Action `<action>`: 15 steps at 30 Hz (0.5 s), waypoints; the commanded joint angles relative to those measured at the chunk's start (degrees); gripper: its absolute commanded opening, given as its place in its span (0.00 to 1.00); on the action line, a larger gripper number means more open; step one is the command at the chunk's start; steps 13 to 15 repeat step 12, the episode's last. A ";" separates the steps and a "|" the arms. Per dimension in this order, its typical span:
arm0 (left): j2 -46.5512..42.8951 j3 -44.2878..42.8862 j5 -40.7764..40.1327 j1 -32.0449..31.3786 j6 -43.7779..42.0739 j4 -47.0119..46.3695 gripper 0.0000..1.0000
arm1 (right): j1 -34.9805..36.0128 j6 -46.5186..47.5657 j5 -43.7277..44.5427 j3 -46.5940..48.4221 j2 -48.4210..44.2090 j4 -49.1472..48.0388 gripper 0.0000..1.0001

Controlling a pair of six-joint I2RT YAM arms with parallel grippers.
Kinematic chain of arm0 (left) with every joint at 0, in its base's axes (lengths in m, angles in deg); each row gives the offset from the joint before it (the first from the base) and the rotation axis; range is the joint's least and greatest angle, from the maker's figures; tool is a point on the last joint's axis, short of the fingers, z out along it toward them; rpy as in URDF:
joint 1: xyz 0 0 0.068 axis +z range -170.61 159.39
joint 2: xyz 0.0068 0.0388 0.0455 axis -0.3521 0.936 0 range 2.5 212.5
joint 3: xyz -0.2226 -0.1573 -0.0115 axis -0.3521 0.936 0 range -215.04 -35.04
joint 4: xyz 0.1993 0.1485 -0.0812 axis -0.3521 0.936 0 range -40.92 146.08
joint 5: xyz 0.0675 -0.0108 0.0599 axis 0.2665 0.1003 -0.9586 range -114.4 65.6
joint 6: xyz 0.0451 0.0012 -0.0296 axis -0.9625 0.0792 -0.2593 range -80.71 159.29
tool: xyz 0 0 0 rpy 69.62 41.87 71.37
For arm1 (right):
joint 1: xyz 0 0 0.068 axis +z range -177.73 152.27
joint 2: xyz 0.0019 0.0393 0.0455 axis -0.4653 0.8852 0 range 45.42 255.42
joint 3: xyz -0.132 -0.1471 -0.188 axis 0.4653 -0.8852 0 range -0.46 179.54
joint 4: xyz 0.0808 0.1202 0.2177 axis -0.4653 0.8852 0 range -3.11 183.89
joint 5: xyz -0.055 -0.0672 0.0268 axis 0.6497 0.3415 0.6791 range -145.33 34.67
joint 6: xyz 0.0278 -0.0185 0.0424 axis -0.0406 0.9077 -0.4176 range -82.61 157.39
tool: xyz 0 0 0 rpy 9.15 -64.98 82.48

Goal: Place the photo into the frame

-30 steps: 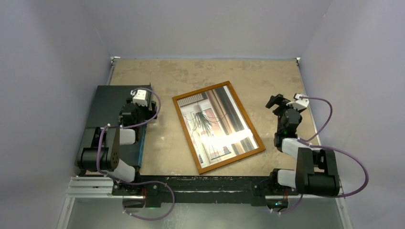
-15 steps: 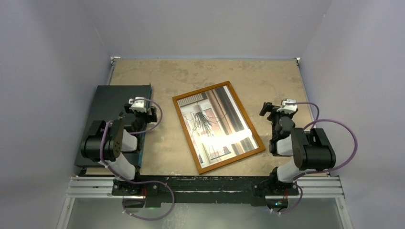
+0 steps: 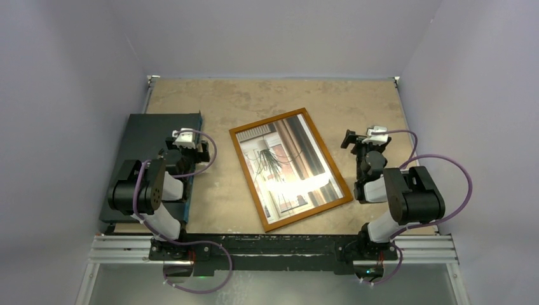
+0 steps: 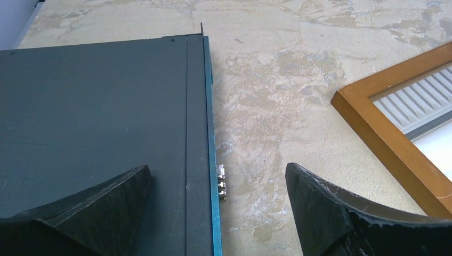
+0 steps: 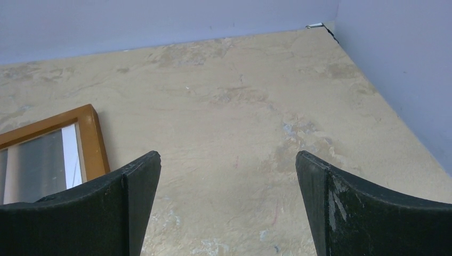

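Left tool [image 4: 217, 169] and right tool [image 5: 228, 156] both wide open, empty; photo [image 3: 286, 168] looks seated in frame [image 3: 248, 178], so main risk: either tool clipping and shifting it.

soft even light, bright glare on the photo [image 3: 289, 168], wrist views sharp

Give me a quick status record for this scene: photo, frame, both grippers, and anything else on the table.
photo: showing inside the frame, face up
frame: flat on the table, skewed, untouched
left gripper: open, empty, over the right edge of the dark box
right gripper: open, empty, over bare table to the right of the frame
task status: looks done
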 commanded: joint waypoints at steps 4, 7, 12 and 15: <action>-0.13 -0.75 -0.38 -0.25 0.32 -1.57 0.98 | -0.03 1.66 1.59 0.55 -0.23 -4.62 0.99; -0.09 -0.91 -0.46 -0.25 0.24 -1.23 0.99 | -0.01 1.66 1.57 0.55 -0.20 -4.66 0.99; -0.24 -1.09 -1.49 -0.25 -0.04 -0.62 0.99 | -0.01 1.66 1.62 0.55 -0.22 -4.59 0.99; -0.24 -1.09 -1.49 -0.25 -0.04 -0.62 0.99 | -0.01 1.66 1.62 0.55 -0.22 -4.59 0.99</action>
